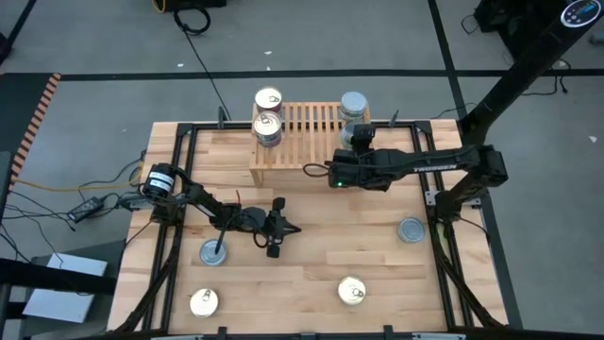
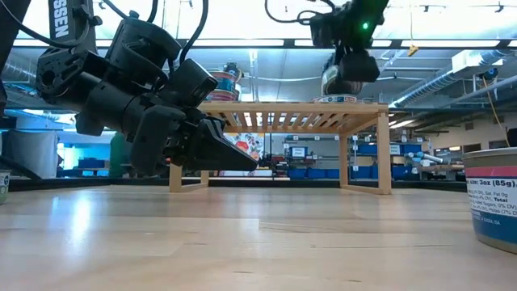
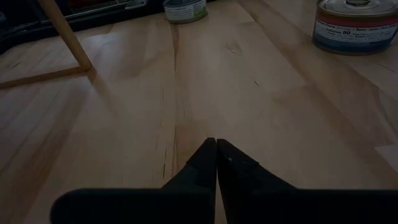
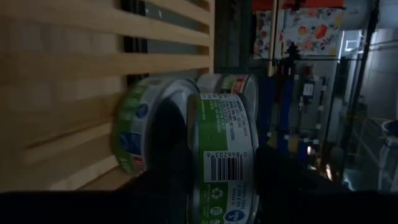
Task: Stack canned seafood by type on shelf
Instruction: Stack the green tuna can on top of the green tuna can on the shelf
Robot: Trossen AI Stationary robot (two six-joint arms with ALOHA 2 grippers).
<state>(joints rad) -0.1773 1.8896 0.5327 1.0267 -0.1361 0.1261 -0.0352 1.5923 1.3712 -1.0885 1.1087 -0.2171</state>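
The shelf (image 1: 302, 127) stands at the table's far middle. Two gold-topped tins (image 1: 268, 99) (image 1: 268, 127) sit at its left end and a silver-topped tin (image 1: 354, 104) sits at its right end. My right gripper (image 1: 357, 142) is over the shelf's right end, shut on a green-labelled tin (image 4: 221, 155). That tin is right above another tin (image 4: 143, 130) standing on the slats; whether the two touch I cannot tell. My left gripper (image 3: 216, 149) is shut and holds nothing, hanging just above the table (image 1: 311, 274) left of centre. My right gripper pinches the green-labelled tin between its two fingers (image 4: 171, 180), one on each flat end. The labelled wall (image 4: 224, 168) faces back along the fingers. The fingers come roughly level from the table's near side. The tin is upright above the shelf top.
Loose tins stand on the table: silver-topped ones at the left (image 1: 213, 252) and right (image 1: 411, 229), gold-topped ones near the front edge (image 1: 204, 302) (image 1: 352, 291). The shelf's middle slats are bare. Black frame rails run along the table's sides.
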